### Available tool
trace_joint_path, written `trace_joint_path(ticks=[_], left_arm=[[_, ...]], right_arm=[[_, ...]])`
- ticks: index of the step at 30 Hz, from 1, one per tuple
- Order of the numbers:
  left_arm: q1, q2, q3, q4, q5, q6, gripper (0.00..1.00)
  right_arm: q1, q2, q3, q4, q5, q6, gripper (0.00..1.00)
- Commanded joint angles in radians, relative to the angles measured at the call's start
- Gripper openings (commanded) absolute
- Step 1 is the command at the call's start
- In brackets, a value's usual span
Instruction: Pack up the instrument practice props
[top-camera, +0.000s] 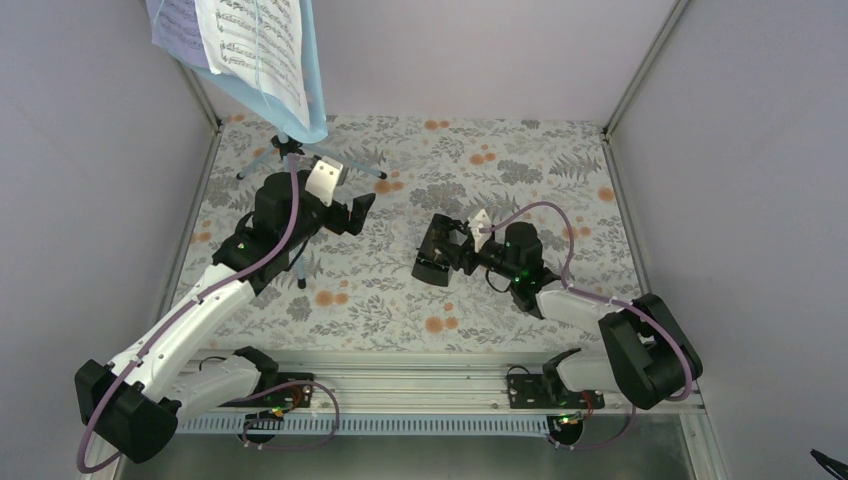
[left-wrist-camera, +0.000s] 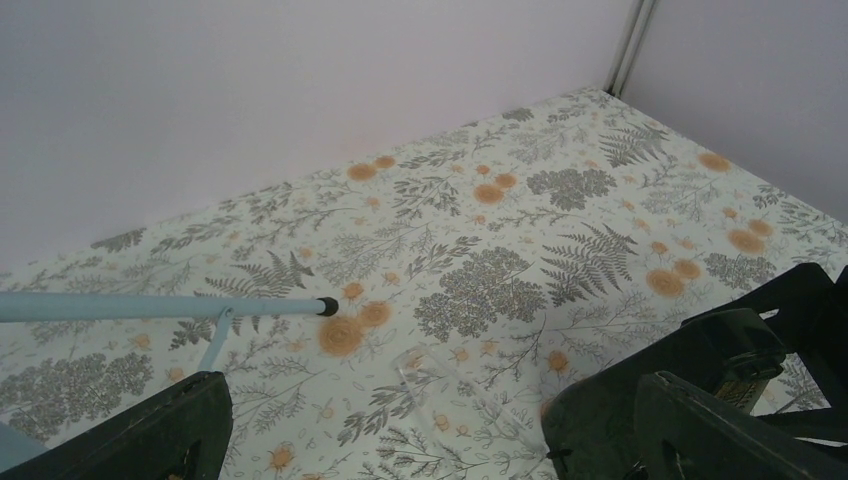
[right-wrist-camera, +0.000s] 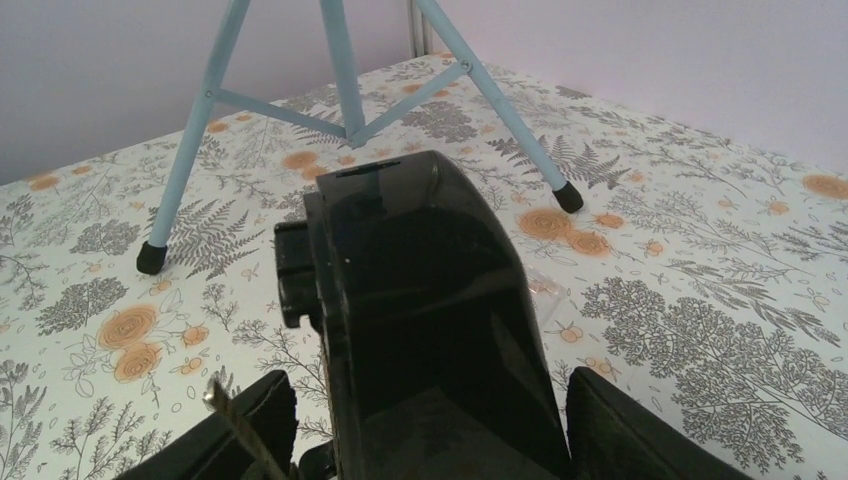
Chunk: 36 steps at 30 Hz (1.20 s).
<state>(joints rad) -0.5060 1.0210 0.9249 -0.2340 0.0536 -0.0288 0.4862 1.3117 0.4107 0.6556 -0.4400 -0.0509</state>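
Observation:
The light blue music stand (top-camera: 315, 95) stands at the back left on thin tripod legs (right-wrist-camera: 340, 70). It carries a white sheet-music page (top-camera: 255, 45) and a lavender one (top-camera: 172, 25). The black metronome (top-camera: 430, 262) is held above mid-table. In the right wrist view the metronome (right-wrist-camera: 420, 300) fills the space between my right gripper's fingers. My right gripper (top-camera: 442, 250) (right-wrist-camera: 430, 425) is closed on it. My left gripper (top-camera: 358, 212) (left-wrist-camera: 390, 440) is open and empty just right of the tripod, and a leg (left-wrist-camera: 150, 306) shows in its view.
A small clear plastic piece (left-wrist-camera: 455, 385) lies on the floral tablecloth (top-camera: 540, 180) between the two grippers; it also shows in the right wrist view (right-wrist-camera: 545, 285). Grey walls close the left, back and right sides. A metal rail (top-camera: 420, 375) runs along the near edge.

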Motion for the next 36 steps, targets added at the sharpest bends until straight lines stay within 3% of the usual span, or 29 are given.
trace_joint_path(ticks=[1,19,36], left_arm=[[0.001,-0.001,0.005,0.011,0.009,0.014,1.00],[0.000,-0.001,0.004,0.012,0.024,0.018,1.00],[-0.032,0.017,0.002,0.024,0.137,0.050,1.00]], right_arm=[[-0.024,0.005,0.022,0.023,-0.032,0.017,0.63],[-0.066,0.076,0.090,-0.021,-0.159,0.029,0.49],[-0.099,0.153,0.177,-0.068,-0.239,0.010,0.62]])
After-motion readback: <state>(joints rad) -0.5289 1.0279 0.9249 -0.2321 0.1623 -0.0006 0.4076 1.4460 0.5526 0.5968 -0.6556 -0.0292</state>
